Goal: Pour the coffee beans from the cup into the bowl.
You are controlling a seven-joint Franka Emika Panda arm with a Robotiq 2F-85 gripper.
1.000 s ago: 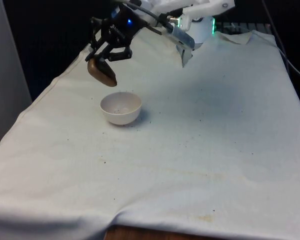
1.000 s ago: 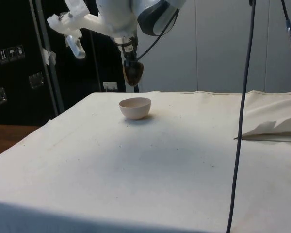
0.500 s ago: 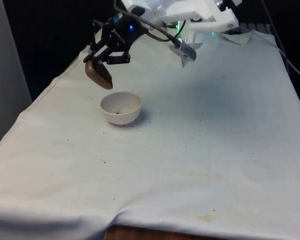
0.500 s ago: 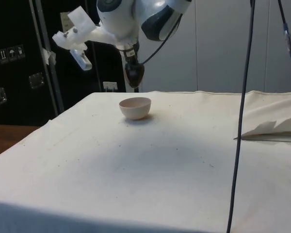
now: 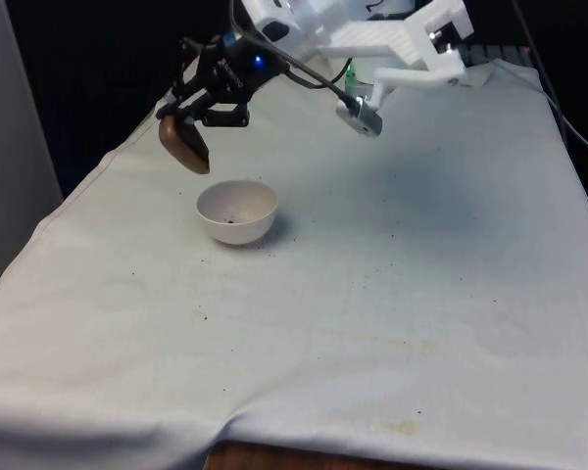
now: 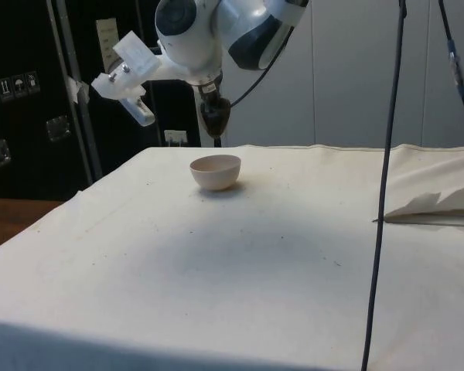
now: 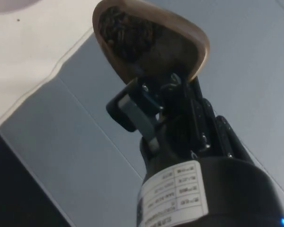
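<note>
The table (image 5: 421,294) is covered by a white cloth (image 6: 216,278). A white bowl (image 5: 236,211) is placed directly on it.

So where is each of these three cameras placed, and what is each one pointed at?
Front view: looks across the white-clothed table at the white arm over the small white bowl.
Side view: looks from the table's side; arm and bowl show.
Wrist view: rides the arm, looking along the fingers at the brown cup of coffee beans.
Front and side views share bowl and cup.
</note>
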